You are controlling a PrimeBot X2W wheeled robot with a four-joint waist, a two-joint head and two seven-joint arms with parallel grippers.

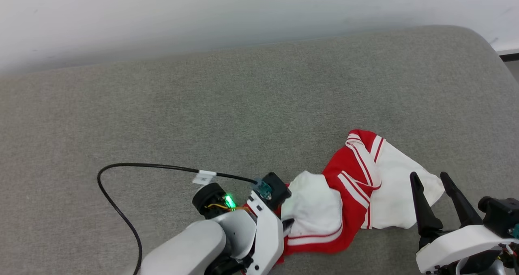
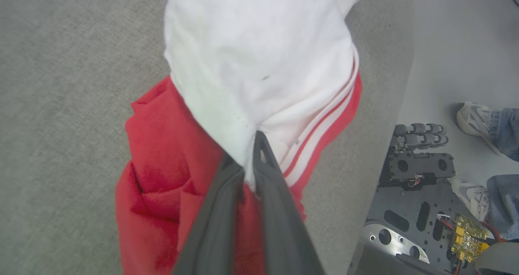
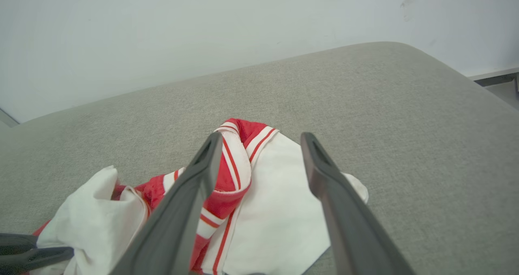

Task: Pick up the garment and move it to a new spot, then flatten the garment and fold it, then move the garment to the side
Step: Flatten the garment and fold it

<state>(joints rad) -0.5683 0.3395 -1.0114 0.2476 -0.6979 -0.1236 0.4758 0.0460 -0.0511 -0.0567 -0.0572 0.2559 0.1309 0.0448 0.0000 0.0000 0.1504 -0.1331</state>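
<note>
Crumpled near the grey upholstered surface's [image 1: 202, 104] front edge, right of centre, the garment [image 1: 348, 210] runs near-left to far-right, bare room left and beyond, left end effector [image 2: 245, 153] pinching its white sleeve, right end effector [image 1: 429, 177] spread wide, empty.

Broad open grey cushion [image 1: 259, 96] toward the wall [image 1: 202, 15] — crumpled garment [image 1: 348, 177] and looping black cable [image 1: 142, 165] along the near edge

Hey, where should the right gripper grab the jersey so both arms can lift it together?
Grip the garment by its flat white sleeve, at the free outer corner, coming from the robot's right. It lies spread out, away from the bunched sleeve pinched by the left gripper, and the open right gripper hovers by it.
</note>
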